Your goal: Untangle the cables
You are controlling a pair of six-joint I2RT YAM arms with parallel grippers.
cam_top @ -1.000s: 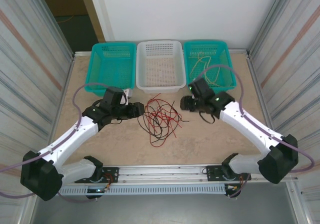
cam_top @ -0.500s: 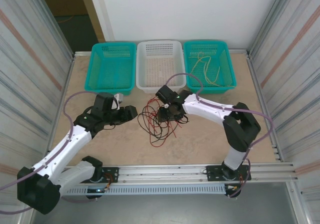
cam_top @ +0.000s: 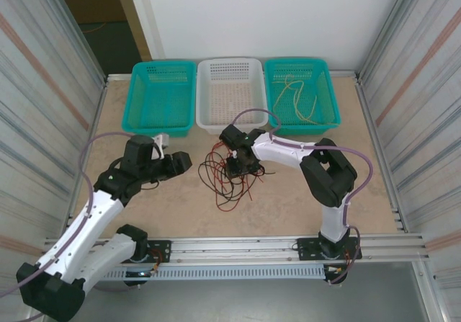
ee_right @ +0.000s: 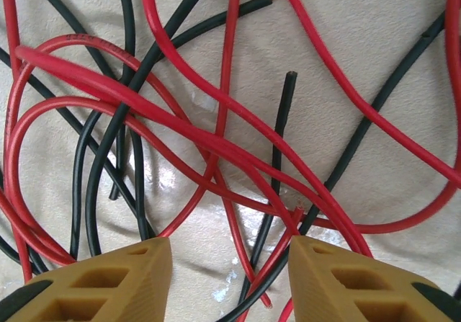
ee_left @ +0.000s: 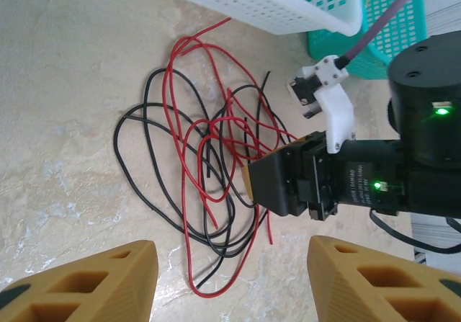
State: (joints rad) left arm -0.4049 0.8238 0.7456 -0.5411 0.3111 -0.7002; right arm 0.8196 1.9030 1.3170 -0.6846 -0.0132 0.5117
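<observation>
Three baskets line the table's (cam_top: 169, 207) far edge, and I take them with the rest from left to right.

1. Teal basket (cam_top: 164, 97), far-left position. I can make out no contents.
2. Left gripper (cam_top: 181, 162), over the table near that basket's front edge and well apart from the tangle. In the left wrist view its jaws stand wide, and the orange fingers (ee_left: 94, 282) have nothing between them.
3. White basket (cam_top: 230, 95), middle of the far edge. I can make out no contents.
4. Red and black cables (cam_top: 220, 181), lying loose on the table's middle, just in front of the white basket. The strands cross and loop over each other, with several cut ends free.
5. Right gripper (cam_top: 236, 169), set down on the tangle's right-hand part. In the right wrist view its jaws stand partly apart, the fingers (ee_right: 360, 279) straddling red and black strands that lie on the table. They are not closed on any strand.
6. Second teal basket (cam_top: 328, 95), far-right position, with yellow cables (cam_top: 294, 97) lying inside it.
</observation>
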